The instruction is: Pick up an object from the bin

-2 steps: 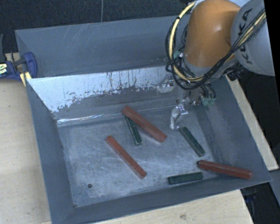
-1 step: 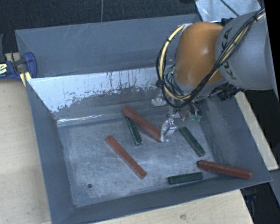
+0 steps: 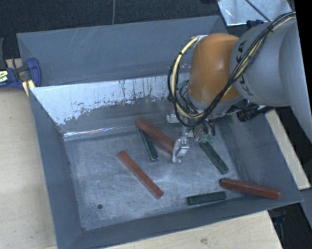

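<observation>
Six slim sticks lie flat and scattered in the grey metal bin, probably tipped in loose. A long reddish-brown stick lies alone at centre-left. At centre, a short dark green stick touches a slanted reddish-brown stick. The end effector sits low at that slanted stick's lower end, which is probably its target. Its width I cannot tell. Just right lies an angled dark green stick.

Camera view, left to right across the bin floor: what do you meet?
long red stick → short green stick → gripper → slanted green stick → right red stick. Two sticks that overlap these are left out.
</observation>
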`<state>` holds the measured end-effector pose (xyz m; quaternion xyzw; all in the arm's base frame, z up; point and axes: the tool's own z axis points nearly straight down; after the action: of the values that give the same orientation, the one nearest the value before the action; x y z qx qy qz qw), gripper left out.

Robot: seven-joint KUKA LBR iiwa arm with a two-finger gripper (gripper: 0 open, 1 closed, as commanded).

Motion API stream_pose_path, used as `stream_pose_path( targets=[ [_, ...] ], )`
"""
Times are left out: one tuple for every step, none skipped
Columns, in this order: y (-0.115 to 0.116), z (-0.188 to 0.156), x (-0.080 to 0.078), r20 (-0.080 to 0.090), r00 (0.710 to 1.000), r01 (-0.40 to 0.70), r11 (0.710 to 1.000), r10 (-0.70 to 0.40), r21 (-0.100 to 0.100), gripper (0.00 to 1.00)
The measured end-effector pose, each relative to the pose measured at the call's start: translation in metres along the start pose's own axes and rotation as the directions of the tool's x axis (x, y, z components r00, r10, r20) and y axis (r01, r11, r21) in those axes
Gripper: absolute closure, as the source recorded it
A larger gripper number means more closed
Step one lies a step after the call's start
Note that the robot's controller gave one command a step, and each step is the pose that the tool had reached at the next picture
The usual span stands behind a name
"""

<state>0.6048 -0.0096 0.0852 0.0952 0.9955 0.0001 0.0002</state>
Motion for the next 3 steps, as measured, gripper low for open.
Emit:
stream_pose_path(
  targets=[
    [0.013,-0.028,-0.007,0.005,1.000,-0.013,1.000,0.013,-0.001,0.00],
    [0.027,0.012,0.001,0.003,0.995,-0.102,0.995,0.102,0.000,0.00],
    [0.020,0.008,-0.004,0.020,0.974,-0.223,0.975,0.224,-0.012,1.00]
  ],
)
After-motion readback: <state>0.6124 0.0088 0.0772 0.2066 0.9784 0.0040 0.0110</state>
